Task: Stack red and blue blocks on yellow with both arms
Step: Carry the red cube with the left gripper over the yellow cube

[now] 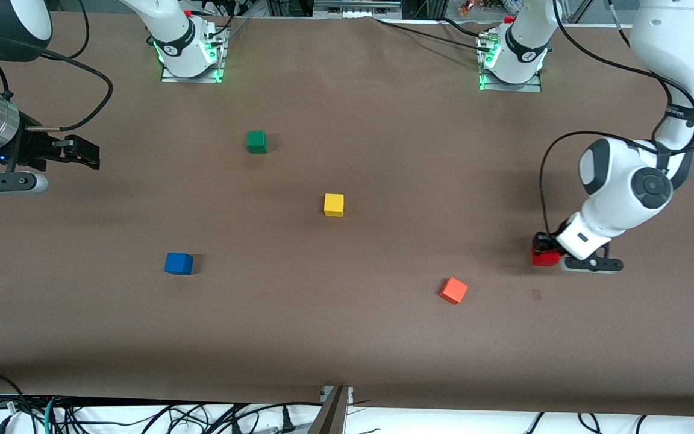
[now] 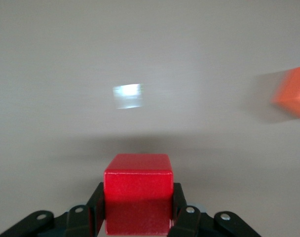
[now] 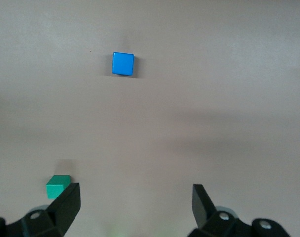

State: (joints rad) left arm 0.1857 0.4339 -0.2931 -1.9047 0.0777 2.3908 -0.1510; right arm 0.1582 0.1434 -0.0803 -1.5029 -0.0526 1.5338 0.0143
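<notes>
My left gripper (image 1: 543, 252) is shut on the red block (image 1: 544, 258), low over the table toward the left arm's end. In the left wrist view the red block (image 2: 137, 190) sits squarely between the fingers (image 2: 94, 207). The blue block (image 1: 179, 263) lies on the table toward the right arm's end and also shows in the right wrist view (image 3: 123, 63). The yellow cube (image 1: 334, 205) sits alone near the table's middle. My right gripper (image 1: 89, 155) is open and empty, up over the right arm's end of the table; its fingers (image 3: 68, 202) stand wide apart.
An orange-red cube (image 1: 453, 290) lies between the yellow cube and the red block, nearer the front camera; it shows in the left wrist view (image 2: 293, 91). A green cube (image 1: 256, 141) sits nearer the robot bases (image 3: 57, 186). Brown tabletop (image 1: 347, 337).
</notes>
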